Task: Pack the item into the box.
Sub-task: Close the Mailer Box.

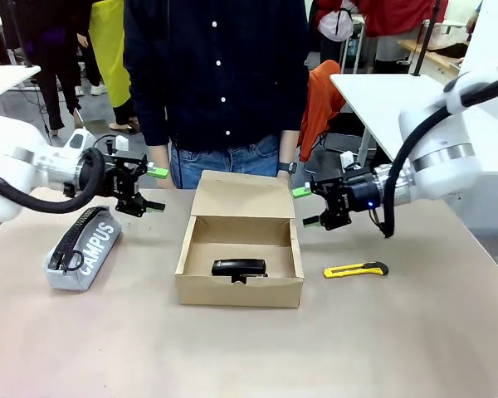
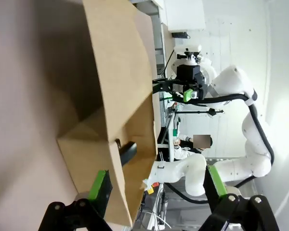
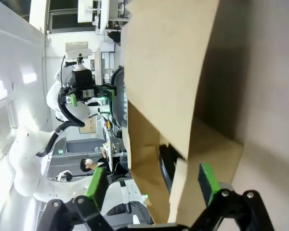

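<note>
On the tan desk (image 1: 398, 332), the black stapler (image 1: 239, 268) lies flat on the bottom of the cardboard box (image 1: 239, 293), so I judge the packing done, bar perhaps closing the raised flap lid (image 1: 241, 195). My left end effector (image 1: 156, 190) and right end effector (image 1: 306, 206) hover on either side of the box, both spread open and empty. The grey pouch (image 1: 83, 249) and yellow knife (image 1: 356, 269) lie farther out.
</note>
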Controlling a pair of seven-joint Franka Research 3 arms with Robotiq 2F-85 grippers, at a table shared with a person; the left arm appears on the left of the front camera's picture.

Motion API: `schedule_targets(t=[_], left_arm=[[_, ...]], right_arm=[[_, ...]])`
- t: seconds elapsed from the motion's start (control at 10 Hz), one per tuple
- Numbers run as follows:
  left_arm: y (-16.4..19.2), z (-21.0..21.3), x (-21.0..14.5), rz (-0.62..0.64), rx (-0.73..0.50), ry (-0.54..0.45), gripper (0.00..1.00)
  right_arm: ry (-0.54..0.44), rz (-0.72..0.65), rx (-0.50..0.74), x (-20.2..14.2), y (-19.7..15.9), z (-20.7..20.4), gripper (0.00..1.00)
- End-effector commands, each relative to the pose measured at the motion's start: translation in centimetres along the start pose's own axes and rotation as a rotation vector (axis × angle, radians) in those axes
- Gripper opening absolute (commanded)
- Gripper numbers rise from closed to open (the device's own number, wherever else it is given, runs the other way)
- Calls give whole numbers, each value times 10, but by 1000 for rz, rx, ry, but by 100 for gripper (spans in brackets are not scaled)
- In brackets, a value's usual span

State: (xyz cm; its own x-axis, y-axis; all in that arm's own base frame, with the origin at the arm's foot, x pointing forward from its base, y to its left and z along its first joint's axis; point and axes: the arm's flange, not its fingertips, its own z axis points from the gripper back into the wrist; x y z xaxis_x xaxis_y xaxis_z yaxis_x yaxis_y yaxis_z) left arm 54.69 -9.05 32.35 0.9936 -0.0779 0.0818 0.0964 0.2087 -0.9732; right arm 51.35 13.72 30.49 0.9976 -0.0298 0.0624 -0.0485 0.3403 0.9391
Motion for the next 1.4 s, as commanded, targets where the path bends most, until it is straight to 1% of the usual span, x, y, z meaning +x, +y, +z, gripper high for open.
schedule_targets(t=[0.0,0.1,0.3,0.4,0.7,0.8,1.0,1.1,1.3], left_arm=[[6,-7,36,63,44,24,100],[12,-16,45,55,57,26,100],[22,-30,66,79,68,38,100],[26,-35,76,91,82,51,100],[31,-57,85,63,55,104,100],[33,-64,88,53,66,132,100],[32,-75,84,15,36,193,100],[26,-80,80,-6,15,251,100],[1,-88,68,-95,10,298,100]], right_arm=[[-117,4,20,20,-4,-17,100],[-128,0,6,24,-7,-22,100],[-129,-43,-17,37,-16,-34,100],[-136,-45,-6,43,-19,-39,100],[-132,-31,20,48,-21,-42,100],[-144,-44,26,48,-22,-42,100],[-114,-31,74,45,-19,-42,100],[-115,-10,101,41,-15,-40,100],[-133,50,118,31,0,-32,100]])
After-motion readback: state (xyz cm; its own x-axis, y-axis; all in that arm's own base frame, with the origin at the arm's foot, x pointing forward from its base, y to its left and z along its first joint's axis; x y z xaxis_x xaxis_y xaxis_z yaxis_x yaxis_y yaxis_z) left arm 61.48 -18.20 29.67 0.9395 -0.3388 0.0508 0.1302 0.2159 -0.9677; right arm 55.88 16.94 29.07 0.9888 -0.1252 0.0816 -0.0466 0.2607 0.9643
